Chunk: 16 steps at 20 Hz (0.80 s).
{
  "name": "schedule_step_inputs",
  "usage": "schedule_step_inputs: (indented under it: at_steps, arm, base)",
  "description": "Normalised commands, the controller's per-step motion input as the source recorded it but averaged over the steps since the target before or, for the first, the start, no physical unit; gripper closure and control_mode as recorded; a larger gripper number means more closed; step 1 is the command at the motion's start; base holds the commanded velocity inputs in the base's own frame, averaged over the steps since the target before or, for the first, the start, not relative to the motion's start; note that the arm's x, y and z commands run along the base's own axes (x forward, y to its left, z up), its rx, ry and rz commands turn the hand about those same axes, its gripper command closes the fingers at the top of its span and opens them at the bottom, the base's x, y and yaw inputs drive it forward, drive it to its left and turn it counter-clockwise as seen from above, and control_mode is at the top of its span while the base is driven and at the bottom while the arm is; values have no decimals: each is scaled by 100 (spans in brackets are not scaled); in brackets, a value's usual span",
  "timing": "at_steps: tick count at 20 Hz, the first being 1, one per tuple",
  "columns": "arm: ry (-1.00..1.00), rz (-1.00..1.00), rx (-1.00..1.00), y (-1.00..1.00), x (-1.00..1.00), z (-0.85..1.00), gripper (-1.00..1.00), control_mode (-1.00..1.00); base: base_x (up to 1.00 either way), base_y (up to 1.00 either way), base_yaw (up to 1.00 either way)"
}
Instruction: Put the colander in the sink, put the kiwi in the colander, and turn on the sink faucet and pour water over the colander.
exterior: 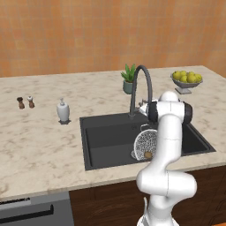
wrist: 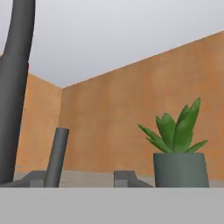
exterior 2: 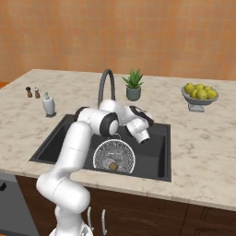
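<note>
Your colander (exterior 2: pixel 114 156) sits in the sink (exterior 2: pixel 55 138), the kiwi (exterior 2: pixel 113 166) inside it. The gripper (wrist: pixel 78 181) hovers near the sink faucet (exterior 2: pixel 105 85); it is open.

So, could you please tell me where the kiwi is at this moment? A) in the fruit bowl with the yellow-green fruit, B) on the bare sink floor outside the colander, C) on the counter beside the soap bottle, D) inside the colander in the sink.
D: the small brown kiwi lies inside the round mesh colander, which sits in the dark sink; the left base view shows the same.
</note>
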Motion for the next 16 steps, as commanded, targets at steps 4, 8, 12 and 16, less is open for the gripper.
schedule_step_inputs:
  at_steps: [4, 8, 12, 16]
  arm:
    - [19, -11, 25, -100, 74, 100, 100, -100]
    - [20, -7, 34, -100, 99, 100, 100, -100]
    - [18, -7, 39, -100, 100, 76, 100, -100]
    - [23, -12, 31, -100, 100, 42, 100, -100]
  base:
    - [0, 0, 0]
    - [0, 0, 0]
    - [0, 0, 0]
    - [0, 0, 0]
